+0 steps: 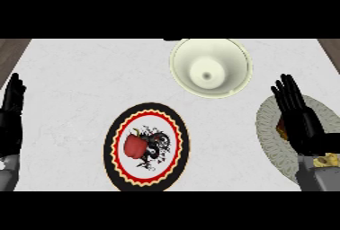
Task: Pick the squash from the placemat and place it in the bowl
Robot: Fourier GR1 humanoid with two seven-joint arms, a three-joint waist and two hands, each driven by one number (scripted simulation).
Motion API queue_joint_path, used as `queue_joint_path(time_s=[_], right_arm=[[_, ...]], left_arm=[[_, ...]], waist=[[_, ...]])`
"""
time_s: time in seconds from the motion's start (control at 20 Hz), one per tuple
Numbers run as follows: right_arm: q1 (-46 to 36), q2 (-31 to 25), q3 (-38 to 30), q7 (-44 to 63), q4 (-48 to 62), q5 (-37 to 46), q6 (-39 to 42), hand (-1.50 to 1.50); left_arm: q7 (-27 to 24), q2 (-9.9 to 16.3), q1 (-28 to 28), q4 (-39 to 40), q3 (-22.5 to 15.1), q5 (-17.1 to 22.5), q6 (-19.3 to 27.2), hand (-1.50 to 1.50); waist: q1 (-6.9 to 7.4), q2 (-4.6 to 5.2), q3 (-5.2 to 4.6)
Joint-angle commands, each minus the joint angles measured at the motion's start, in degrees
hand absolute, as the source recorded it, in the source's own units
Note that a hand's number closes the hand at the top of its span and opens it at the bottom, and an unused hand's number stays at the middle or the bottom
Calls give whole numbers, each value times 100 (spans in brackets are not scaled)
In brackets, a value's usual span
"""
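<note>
Inspecting the right black hand point(300, 117) first, we find its fingers straight and held together, pointing toward the far edge of the counter, the thumb beside them; it grips nothing. It sits over a pale grey oval placemat with a patterned border point(271, 134) at the right edge of the view and hides most of what lies there. Only a sliver of orange-brown shows at the hand's inner side and a small yellowish piece point(325, 160) beside the grey forearm; we cannot tell whether either is the squash, nor whether the hand touches it.

We record the left black hand point(12, 117) at the far left edge, fingers straight and upright, holding nothing, resting.

On the white, faintly marbled counter top point(79, 76) we note a cream round bowl point(211, 67) toward the far side, just beyond the placemat and apart from it, with nothing visible inside. Nearer the middle lies a round plate with a black rim, red scalloped ring and white centre with black ornament point(147, 147); a red bell pepper with a green stem point(135, 146) lies on it. Dark wood shows at both far corners.
</note>
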Motion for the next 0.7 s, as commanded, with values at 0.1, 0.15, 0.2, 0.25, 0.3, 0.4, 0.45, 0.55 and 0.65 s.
queue_joint_path(time_s=[0.1,0.15,0.2,0.25,0.3,0.4,0.45,0.55,0.65], right_arm=[[-377,-1378,660,-590,-1004,1072,1267,150],[-673,-1733,824,-728,-1225,1433,1515,150],[-857,-2009,1027,-958,-1497,1792,1750,150],[-1084,-2360,1137,-1118,-1733,2060,2047,150],[-1041,-2993,378,-744,-1181,2906,1105,150],[-799,-3660,240,-748,-1084,3798,805,-150],[-430,-3708,20,-1060,-1149,3852,550,-150],[305,-3786,12,-1858,-1453,4189,198,-150],[889,-4074,-262,-2572,-1411,4383,-61,-150]], left_arm=[[272,-80,-94,-7,-73,175,-224,0],[322,-202,-146,19,-161,259,-304,0],[339,-211,-104,10,-200,316,-400,0],[405,-298,-120,13,-249,370,-422,0],[374,-240,16,91,-198,301,-337,0],[545,-369,73,57,-205,522,-442,0],[647,-338,74,35,-71,636,-430,0],[713,-388,239,-152,-69,742,-456,0],[681,-240,282,-113,61,766,-515,0]], waist=[[17,-149,-99],[25,-172,-124],[89,-232,-143],[106,-282,-166],[-280,-484,-395],[-485,-301,-159],[-589,-271,-86],[-584,-260,-50],[-646,-229,-47]])
